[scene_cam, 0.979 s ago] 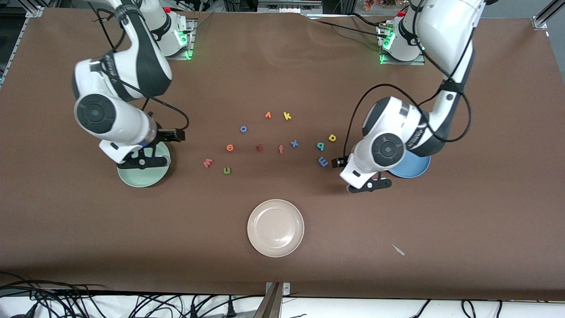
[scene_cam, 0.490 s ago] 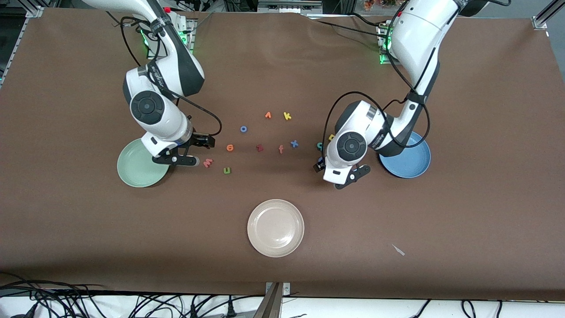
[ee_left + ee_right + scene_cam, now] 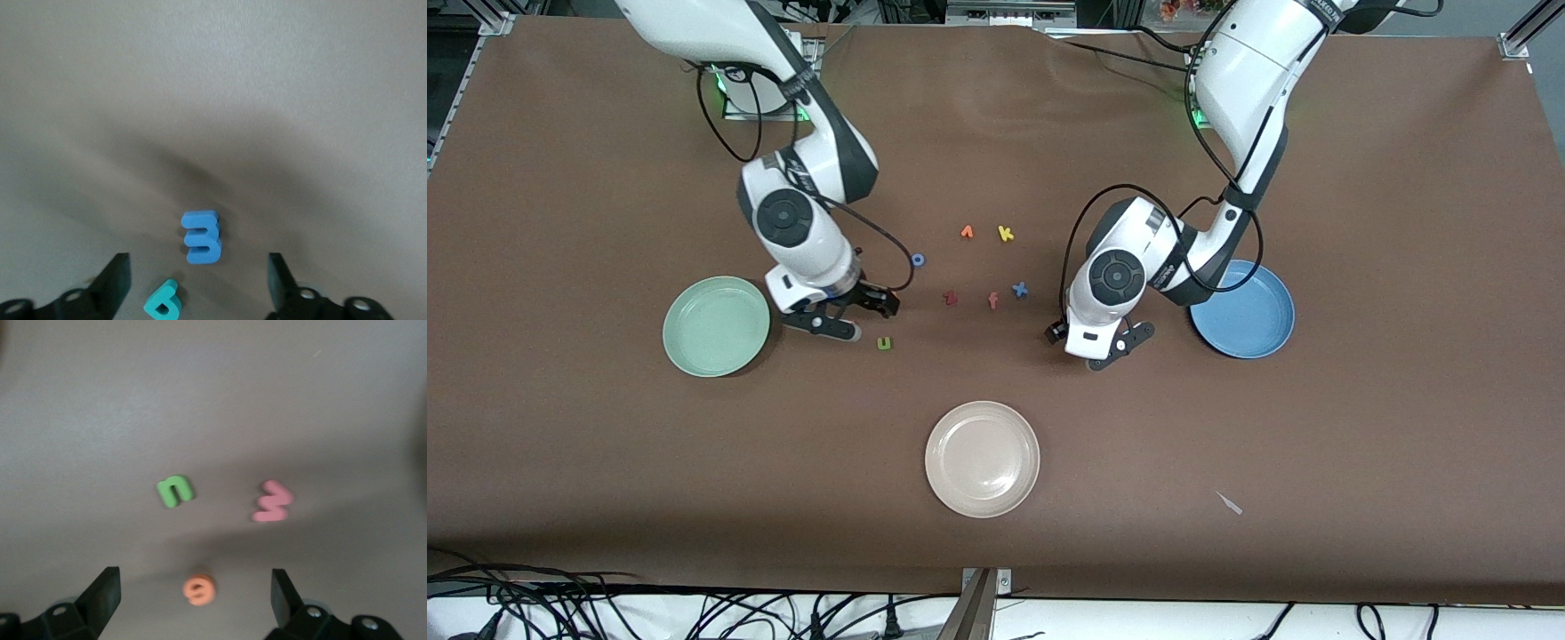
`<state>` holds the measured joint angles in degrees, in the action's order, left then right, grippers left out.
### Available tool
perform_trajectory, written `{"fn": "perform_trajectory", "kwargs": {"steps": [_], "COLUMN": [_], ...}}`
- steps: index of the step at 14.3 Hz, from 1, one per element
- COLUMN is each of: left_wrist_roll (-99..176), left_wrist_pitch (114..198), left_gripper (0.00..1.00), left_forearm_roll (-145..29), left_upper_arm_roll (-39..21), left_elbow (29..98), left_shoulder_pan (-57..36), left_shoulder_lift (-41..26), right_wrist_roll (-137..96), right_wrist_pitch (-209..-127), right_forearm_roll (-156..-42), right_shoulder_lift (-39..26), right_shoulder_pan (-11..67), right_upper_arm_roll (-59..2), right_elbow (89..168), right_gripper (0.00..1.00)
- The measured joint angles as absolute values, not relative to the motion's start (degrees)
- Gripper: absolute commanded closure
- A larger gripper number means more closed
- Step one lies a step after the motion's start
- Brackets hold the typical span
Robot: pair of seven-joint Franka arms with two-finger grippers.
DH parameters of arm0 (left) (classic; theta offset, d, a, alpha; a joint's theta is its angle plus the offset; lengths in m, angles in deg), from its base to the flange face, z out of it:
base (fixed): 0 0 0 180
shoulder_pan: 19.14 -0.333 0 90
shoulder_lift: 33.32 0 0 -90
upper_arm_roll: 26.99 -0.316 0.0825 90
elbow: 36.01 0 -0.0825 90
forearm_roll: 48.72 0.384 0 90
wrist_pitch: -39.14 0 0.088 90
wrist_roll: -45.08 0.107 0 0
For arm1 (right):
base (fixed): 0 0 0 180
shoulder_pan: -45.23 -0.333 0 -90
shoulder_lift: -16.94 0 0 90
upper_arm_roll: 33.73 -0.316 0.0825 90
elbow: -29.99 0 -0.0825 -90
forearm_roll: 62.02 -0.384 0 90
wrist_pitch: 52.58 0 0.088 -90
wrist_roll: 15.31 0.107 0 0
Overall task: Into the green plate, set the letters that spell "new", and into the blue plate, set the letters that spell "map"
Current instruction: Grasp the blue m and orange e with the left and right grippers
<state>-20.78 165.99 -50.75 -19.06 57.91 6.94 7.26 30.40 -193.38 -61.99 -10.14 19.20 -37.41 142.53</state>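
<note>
The left claw (image 3: 197, 283) is seen with its two dark fingers (image 3: 115, 280) set wide apart and nothing gripped; the blue "m" (image 3: 201, 236) lies on the desk between them, touched by neither, and the teal "p" (image 3: 162, 301) lies just beside it. In the front view this claw (image 3: 1089, 347) is held low over the desk (image 3: 1360, 427), beside the blue plate (image 3: 1249, 316), and both letters are hidden under its wrist. The yellow "a" cannot be made out in any view.

The right claw (image 3: 193, 603) is likewise spread wide and empty. Between its fingers the orange "e" (image 3: 199, 589) is seen on the desk, untouched, with the green "n" (image 3: 175, 491) and the salmon-pink "w" (image 3: 272, 501) lying a little apart from it and from each other. In the front view this claw (image 3: 845, 320) is placed low over the desk between the green plate (image 3: 716, 326) and the green "n" (image 3: 884, 342).

The letters are shown as small, thick, flat-cut foam shapes with matte faces and rounded corners. Both task plates are round with a shallow raised rim, smooth and faintly glossy, one pale mint, one mid-blue, and both are empty. The green plate is placed toward the right arm's end of the desk, the blue plate toward the left arm's end. A cream-white plate (image 3: 983, 459) of the same form is set nearer the front camera, between them. The desk is covered by a dull brown sheet.
</note>
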Motion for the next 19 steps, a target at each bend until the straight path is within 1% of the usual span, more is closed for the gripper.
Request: {"fn": "perform_trajectory", "kwargs": {"steps": [1, 4, 6, 8, 9, 10, 11, 12, 13, 14, 15, 16, 17, 19], "left_wrist_roll": [-20.82, -20.83, -20.83, -20.83, -20.83, -20.83, -20.83, -20.84, -21.1, -22.11, -23.4, -24.0, -24.24, -24.35], "left_wrist_pitch": [166.03, 166.16, 166.65, 167.41, 167.47, 167.47, 167.47, 167.47, 167.47, 167.47, 167.47, 167.46, 167.45, 167.47], "left_gripper": [0.44, 0.45, 0.45, 0.47, 0.51, 0.62, 0.66, 0.67, 0.72, 0.84, 0.91, 0.92, 0.98, 1.0], "left_forearm_roll": [-50.75, -50.75, -50.75, -50.75, -50.75, -50.75, -50.75, -50.75, -50.75, -50.76, -50.76, -50.77, -50.77, -50.77], "left_upper_arm_roll": [-19.06, -19.07, -19.08, -19.08, -19.08, -19.09, -19.09, -19.09, -19.09, -19.13, -19.22, -19.22, -19.22, -19.25], "left_elbow": [58.15, 58.39, 58.44, 58.47, 58.47, 58.47, 58.48, 58.48, 58.48, 58.48, 58.48, 58.45, 58.44, 58.27], "left_shoulder_pan": [7.18, 7.36, 7.36, 7.36, 7.36, 7.36, 7.37, 7.37, 7.37, 7.36, 7.34, 7.35, 7.38, 7.37], "left_shoulder_lift": [7.33, 7.83, 8.33, 8.76, 8.81, 8.81, 8.82, 8.86, 8.91, 8.92, 8.92, 8.89, 8.89, 8.89], "right_wrist_roll": [31.74, 32.76, 33.07, 33.22, 33.24, 33.24, 33.24, 33.22, 33.22, 33.22, 33.22, 33.22, 33.22, 33.22], "right_wrist_pitch": [-194.84, -197.07, -197.19, -197.19, -197.19, -197.19, -197.19, -197.19, -197.19, -197.19, -197.18, -197.17, -197.16, -197.14], "right_forearm_roll": [-61.99, -61.99, -61.99, -61.99, -61.99, -61.99, -61.99, -61.99, -61.99, -61.99, -61.99, -61.99, -61.99, -61.99], "right_shoulder_lift": [-11.41, -13.72, -14.38, -14.98, -15.24, -15.45, -15.62, -15.72, -15.73, -15.73, -15.73, -15.73, -15.73, -15.73], "right_shoulder_pan": [18.52, 18.21, 18.19, 18.18, 18.17, 18.16, 18.16, 18.16, 18.16, 18.16, 18.16, 18.16, 18.16, 18.15], "right_upper_arm_roll": [-37.41, -37.38, -37.59, -38.07, -38.2, -38.23, -38.23, -38.24, -38.27, -38.36, -38.45, -38.53, -38.58, -38.66], "right_elbow": [142.51, 142.5, 142.5, 142.51, 142.51, 142.54, 142.66, 142.83, 143.0, 143.11, 143.14, 143.15, 143.21, 143.35], "right_gripper": [0.0, 0.02, 0.05, 0.11, 0.12, 0.14, 0.18, 0.23, 0.26, 0.29, 0.31, 0.34, 0.36, 0.43]}}
